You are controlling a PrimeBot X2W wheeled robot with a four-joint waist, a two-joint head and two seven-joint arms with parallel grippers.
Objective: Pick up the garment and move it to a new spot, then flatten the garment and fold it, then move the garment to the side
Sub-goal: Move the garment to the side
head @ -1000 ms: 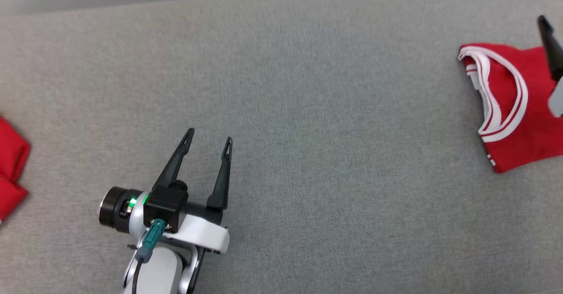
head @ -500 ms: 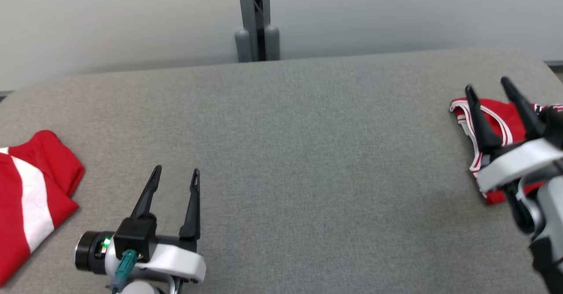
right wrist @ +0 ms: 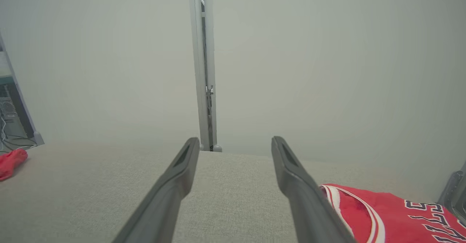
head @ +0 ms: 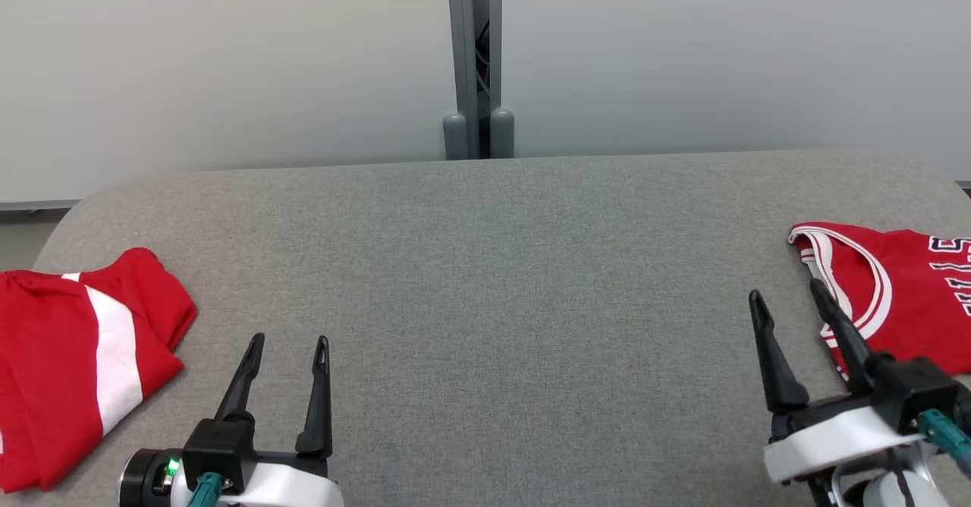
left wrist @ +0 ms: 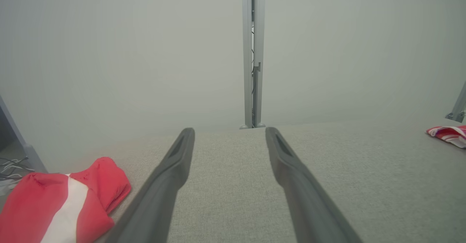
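The left gripper (head: pixel 289 340) and right gripper (head: pixel 785 294) were spread wide, with nothing held. The folded red jersey (head: pixel 903 287) was laid at the right end of the table (head: pixel 501 264), just beside the right gripper. The set-aside was judged done. That gripper was best lifted straight clear, so that no fold was snagged. The white-trimmed neckline was turned toward the table's middle, and the long axis seemingly ran along the table's length.

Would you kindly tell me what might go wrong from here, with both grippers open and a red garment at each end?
1. The right gripper hovers close beside the lettered jersey; a careless move could snag its white-trimmed neckline and disturb how it lies.
2. The striped garment lies crumpled near the left end of the table; a poor grasp by the left gripper might drag it off the edge.
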